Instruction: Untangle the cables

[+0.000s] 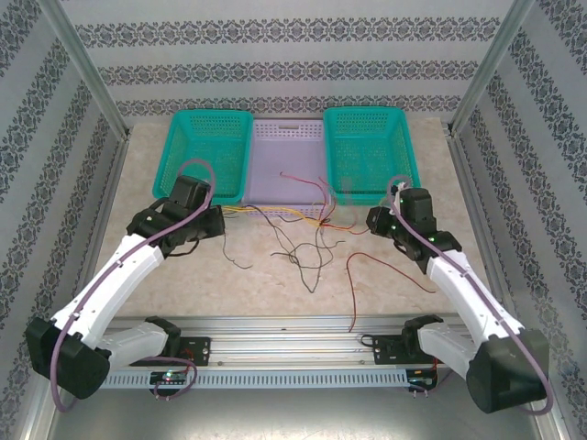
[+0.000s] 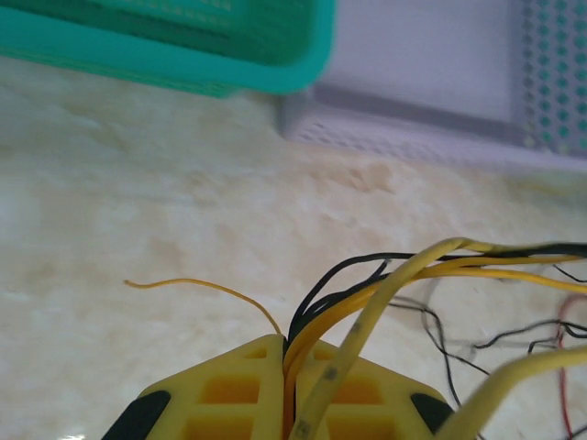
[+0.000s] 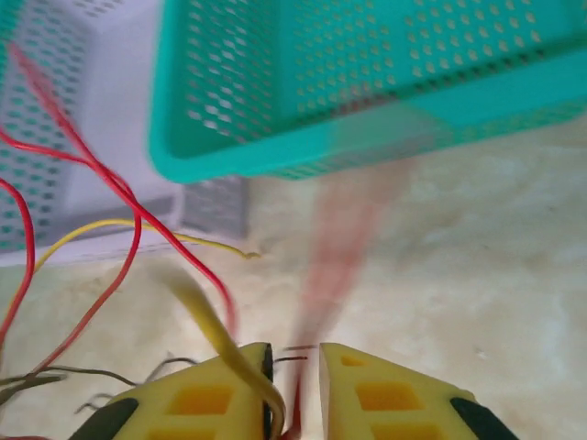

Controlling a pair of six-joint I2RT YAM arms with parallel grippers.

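The left claw (image 2: 282,348) is pressed shut on yellow and black strands of the cables (image 2: 362,289), which are led out of it toward 2 o'clock in the left wrist view. One thin orange end (image 2: 197,280) is curled away toward 10 o'clock.

The right claw (image 3: 293,353) is held slightly parted. A blurred red cable (image 3: 337,247) is passed up through the narrow gap toward 12 o'clock, and a yellow strand (image 3: 206,321) is laid just at the gap's 9 o'clock side. Whether either is gripped cannot be told.

In the top view, the left claw (image 1: 209,225) is placed at 9 o'clock of the tangle and the right claw (image 1: 376,220) at 3 o'clock. The cables (image 1: 303,243) are spread on the beige surface (image 1: 183,284) between the two, with loose ends trailed toward 6 o'clock. At 12 o'clock of the tangle a lavender basket (image 1: 289,160) is set, with the left teal basket (image 1: 206,147) touching it at its 9 o'clock and the right teal basket (image 1: 371,147) at its 3 o'clock.
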